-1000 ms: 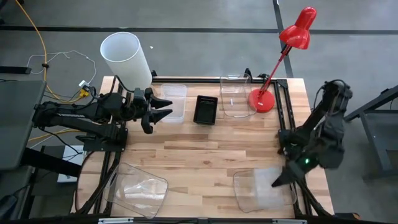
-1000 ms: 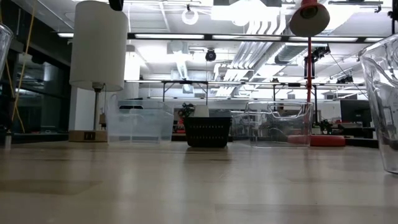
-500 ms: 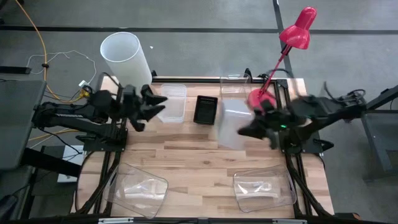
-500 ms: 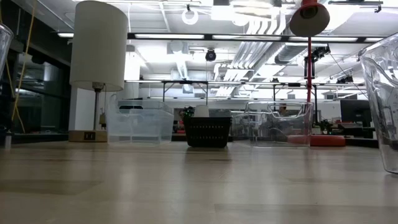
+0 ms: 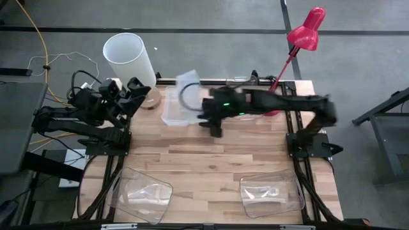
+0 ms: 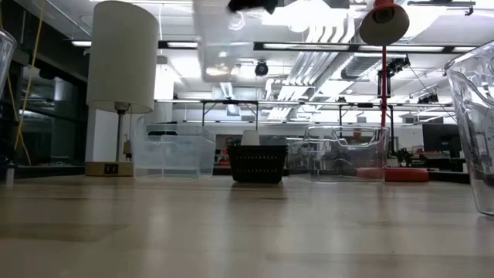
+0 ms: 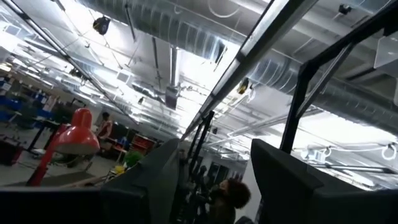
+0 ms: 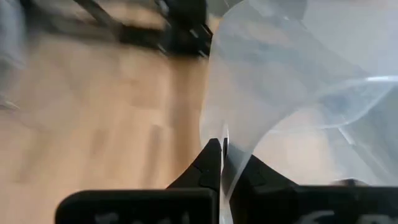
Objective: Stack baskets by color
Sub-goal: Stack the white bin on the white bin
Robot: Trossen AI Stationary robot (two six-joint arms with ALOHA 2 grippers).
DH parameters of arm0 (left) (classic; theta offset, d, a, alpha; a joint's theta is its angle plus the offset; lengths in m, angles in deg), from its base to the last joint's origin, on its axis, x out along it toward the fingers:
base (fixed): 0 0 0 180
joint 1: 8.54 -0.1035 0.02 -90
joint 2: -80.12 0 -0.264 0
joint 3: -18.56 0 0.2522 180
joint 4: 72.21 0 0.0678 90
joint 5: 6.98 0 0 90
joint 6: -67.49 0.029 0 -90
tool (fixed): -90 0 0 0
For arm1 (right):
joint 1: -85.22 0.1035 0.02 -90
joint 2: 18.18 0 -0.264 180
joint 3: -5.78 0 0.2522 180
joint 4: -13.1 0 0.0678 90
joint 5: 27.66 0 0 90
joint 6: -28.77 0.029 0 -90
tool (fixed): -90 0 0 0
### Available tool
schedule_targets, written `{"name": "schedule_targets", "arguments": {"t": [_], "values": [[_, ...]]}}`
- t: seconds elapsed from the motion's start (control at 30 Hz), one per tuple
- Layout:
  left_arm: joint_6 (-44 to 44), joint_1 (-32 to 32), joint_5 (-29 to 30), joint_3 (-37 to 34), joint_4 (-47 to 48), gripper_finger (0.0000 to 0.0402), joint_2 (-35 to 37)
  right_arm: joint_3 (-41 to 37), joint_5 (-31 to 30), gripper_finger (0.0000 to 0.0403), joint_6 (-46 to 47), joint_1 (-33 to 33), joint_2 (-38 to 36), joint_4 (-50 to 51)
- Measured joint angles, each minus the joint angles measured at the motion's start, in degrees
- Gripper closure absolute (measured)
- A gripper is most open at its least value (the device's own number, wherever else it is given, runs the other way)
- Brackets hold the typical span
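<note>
Baskets sort by color: right gripper [image 8: 222, 163], jaws pinched on the clear tub's [image 5: 186, 96] wall, should lower squarely; left gripper [image 5: 136, 87], jaws apart, empty, waits at ten o'clock.

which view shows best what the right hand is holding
The right wrist view: the right hand is shut on the wall of a clear tub, seen close up. The high view shows the tub only as a blur over the far side of the table. The low view catches a pale smear overhead; the left wrist view shows nothing of it.
</note>
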Motion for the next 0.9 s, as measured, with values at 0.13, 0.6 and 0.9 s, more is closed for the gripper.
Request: {"name": "schedule_targets", "arguments": {"t": [0.13, 0.6, 0.9], "values": [[0.01, 0.0, 2.04, 0.0, -0.03, 0.0216, -0.5, 8.97, -6.1, 0.0403, -5.74, -0.79, 9.74, 3.99], [0.02, -0.02, 2.2, -0.02, 0.0, 0.0216, -0.55, 28.65, -10.07, 0.0403, -3.03, -2.2, 29.64, 13.9], [0.04, -0.02, 2.2, -0.02, -0.01, 0.0216, -0.52, 29.86, -14.27, 0.0403, -4.15, -1.91, 31.62, 21.3]]}}
